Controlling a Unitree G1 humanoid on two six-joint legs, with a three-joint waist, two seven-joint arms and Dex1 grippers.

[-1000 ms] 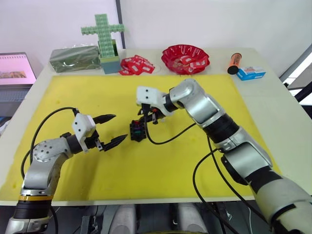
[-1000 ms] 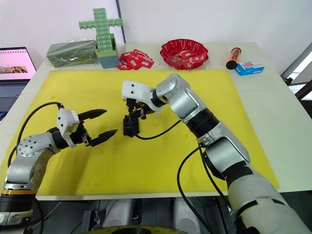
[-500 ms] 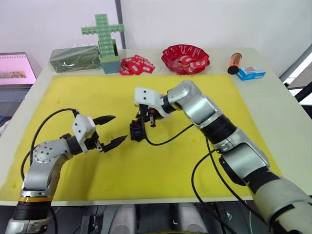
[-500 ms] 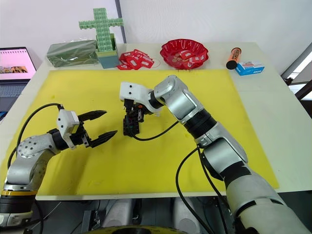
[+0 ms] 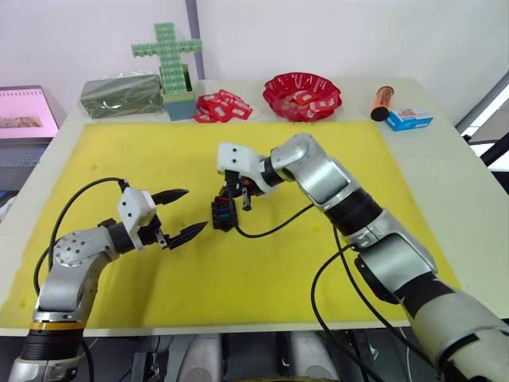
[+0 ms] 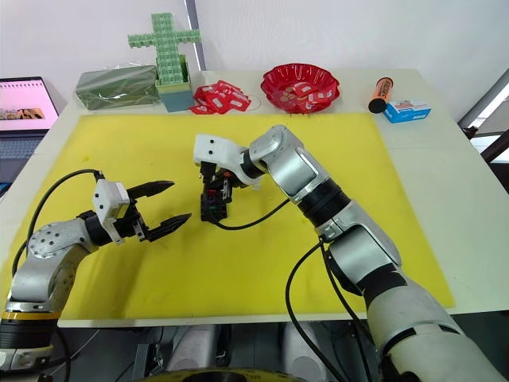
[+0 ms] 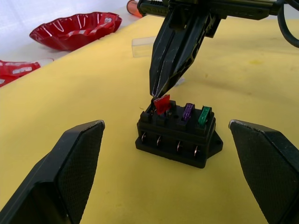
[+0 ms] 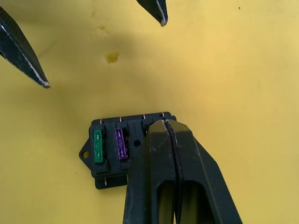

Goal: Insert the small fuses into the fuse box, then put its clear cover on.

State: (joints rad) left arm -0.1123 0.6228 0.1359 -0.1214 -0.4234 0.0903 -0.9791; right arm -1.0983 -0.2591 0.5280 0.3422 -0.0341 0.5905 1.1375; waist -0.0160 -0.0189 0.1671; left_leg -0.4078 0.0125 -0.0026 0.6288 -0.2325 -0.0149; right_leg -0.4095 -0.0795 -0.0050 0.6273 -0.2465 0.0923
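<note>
I see R claw pinched shut, tips on red fuse tilted in the end slot of fuse box mid yellow mat. Purple fuse & green fuse seated. L claw wide open, just beside box. Clear cover on mat beyond.

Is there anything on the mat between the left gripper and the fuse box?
Nothing: in the left wrist view, bare yellow mat runs from the open left gripper up to the fuse box.
</note>
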